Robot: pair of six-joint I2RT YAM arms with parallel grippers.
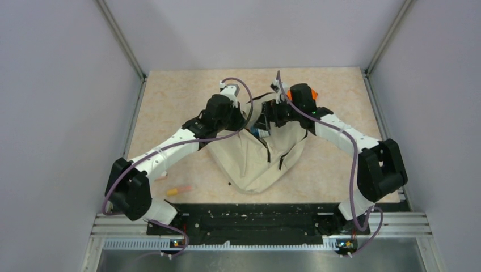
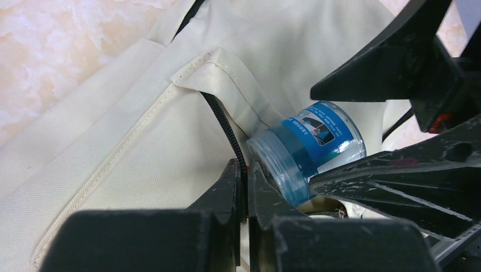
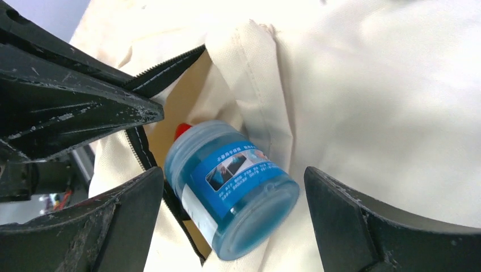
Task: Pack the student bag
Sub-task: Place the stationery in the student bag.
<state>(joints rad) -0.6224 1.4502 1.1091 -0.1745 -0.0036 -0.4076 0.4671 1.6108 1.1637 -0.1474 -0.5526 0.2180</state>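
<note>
The student bag (image 1: 255, 161), cream fabric with black straps, lies mid-table with its mouth towards the far side. My left gripper (image 2: 245, 170) is shut on the bag's black zipper edge (image 2: 224, 122) and holds the opening up. A clear jar of blue gel with a blue label (image 3: 232, 187) lies on its side in the mouth of the bag (image 3: 340, 85), its lid end pointing inward. My right gripper (image 3: 232, 180) stands open around the jar, with a clear gap at the right finger (image 3: 351, 221). The jar (image 2: 309, 148) also shows in the left wrist view.
A small orange and yellow stick (image 1: 178, 191) lies on the table (image 1: 181, 96) near the left arm's base. Something orange (image 1: 298, 90) shows at the right wrist. Grey walls and metal posts (image 1: 122, 39) enclose the table on three sides.
</note>
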